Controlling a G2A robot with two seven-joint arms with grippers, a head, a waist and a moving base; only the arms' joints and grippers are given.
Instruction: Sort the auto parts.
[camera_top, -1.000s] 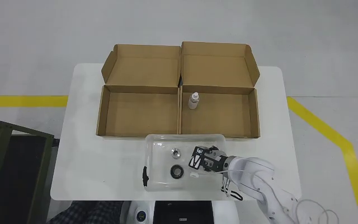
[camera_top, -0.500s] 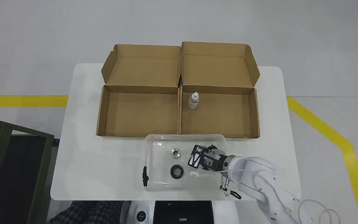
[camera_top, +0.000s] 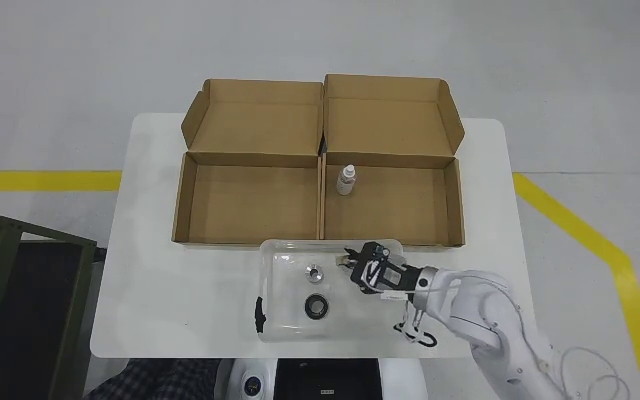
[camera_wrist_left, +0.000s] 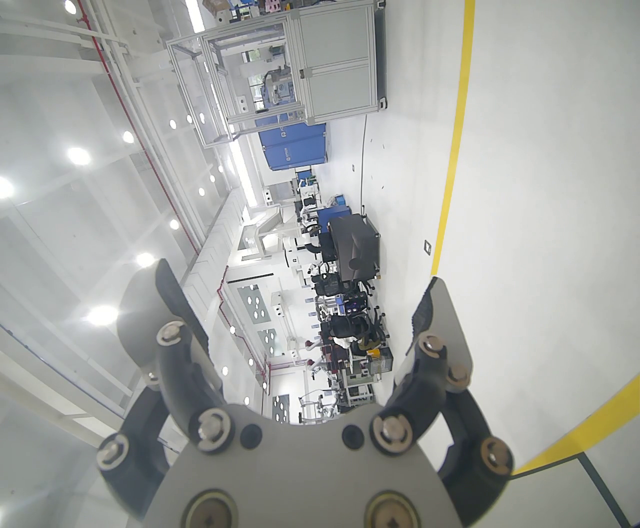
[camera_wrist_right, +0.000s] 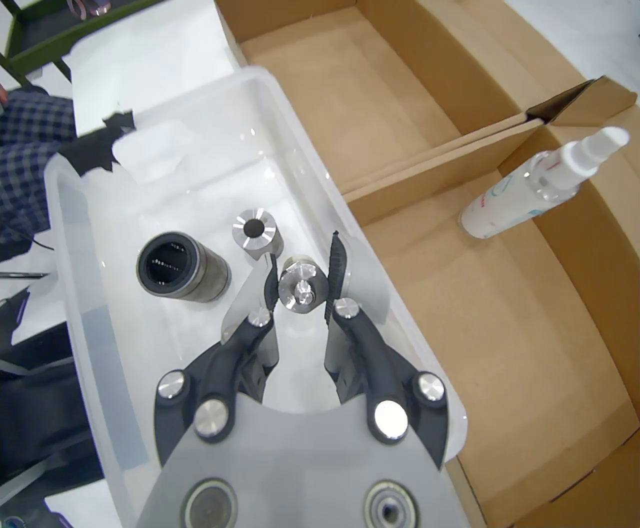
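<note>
Auto parts sit in a clear bin (camera_top: 300, 243) at the table's (camera_top: 150, 280) 6 o'clock edge. From the left there is a dark-bored bushing (camera_wrist_right: 182, 267), probably heavy and prone to roll, best taken across its steel sleeve. A small collet (camera_wrist_right: 256, 232) at its 12 o'clock looks smooth and likely slippery. Then comes a steel stud (camera_wrist_right: 298, 292), toward the bin's 1 o'clock, with the right gripper (camera_wrist_right: 302, 270) clamped on its round head. All look stiff and hard, so a firm squeeze should do no harm.

Left box (camera_top: 250, 205), at the bin's 11 o'clock, shows bare cardboard floor. Right box (camera_top: 410, 215), at 1 o'clock, holds one spray bottle (camera_top: 345, 180) by its 10 o'clock corner. Left gripper (camera_wrist_left: 299, 274) has its fingers apart, gripping nothing.
</note>
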